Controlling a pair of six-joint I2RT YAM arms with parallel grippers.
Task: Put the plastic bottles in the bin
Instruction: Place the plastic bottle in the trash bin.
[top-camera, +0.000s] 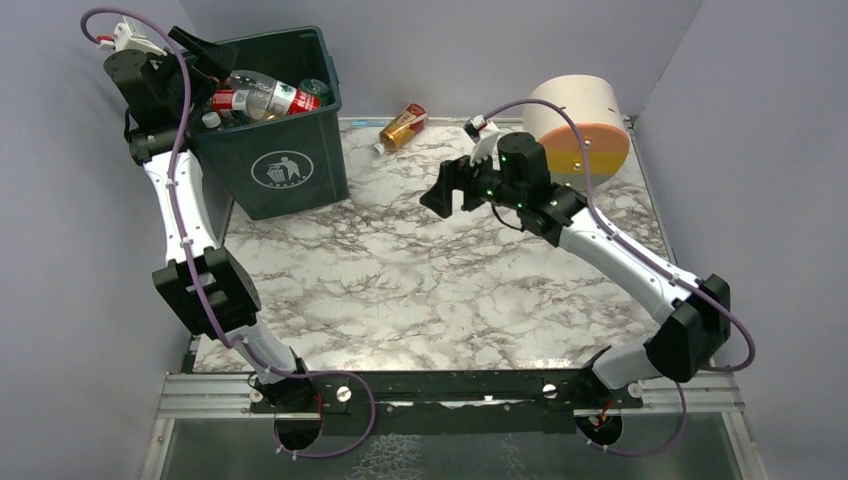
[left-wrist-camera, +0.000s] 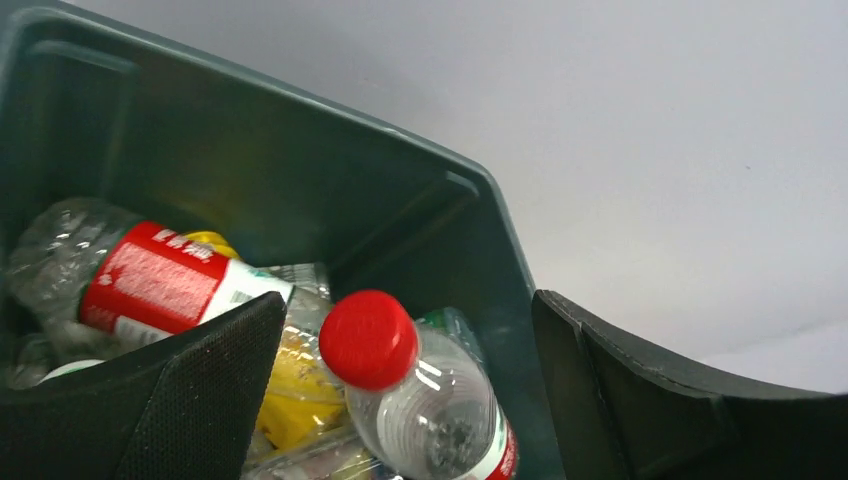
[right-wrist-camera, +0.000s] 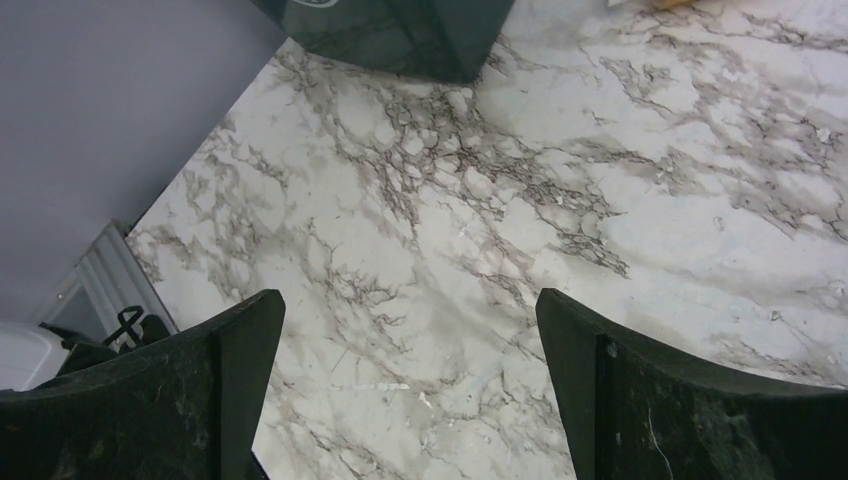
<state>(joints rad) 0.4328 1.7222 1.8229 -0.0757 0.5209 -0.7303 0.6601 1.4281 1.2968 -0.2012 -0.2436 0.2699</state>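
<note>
The dark green bin (top-camera: 282, 172) stands at the table's far left, and several plastic bottles (top-camera: 262, 97) are piled inside it. My left gripper (top-camera: 205, 55) hangs open over the bin's left rim. In the left wrist view its jaws (left-wrist-camera: 408, 305) stand wide apart above a clear bottle with a red cap (left-wrist-camera: 430, 410). That bottle lies loose in the bin (left-wrist-camera: 300, 170), touching neither finger, beside a red-labelled bottle (left-wrist-camera: 160, 280) and a yellow one (left-wrist-camera: 290, 390). An amber bottle (top-camera: 404, 127) lies on the table just to the right of the bin. My right gripper (top-camera: 450, 190) hovers open mid-table, holding nothing (right-wrist-camera: 410, 300).
A big cream cylinder with an orange and yellow face (top-camera: 580, 125) stands at the back right. The marble tabletop (top-camera: 430, 290) is walled in by grey panels. In the right wrist view the bin's lower corner (right-wrist-camera: 400, 35) shows at the top edge.
</note>
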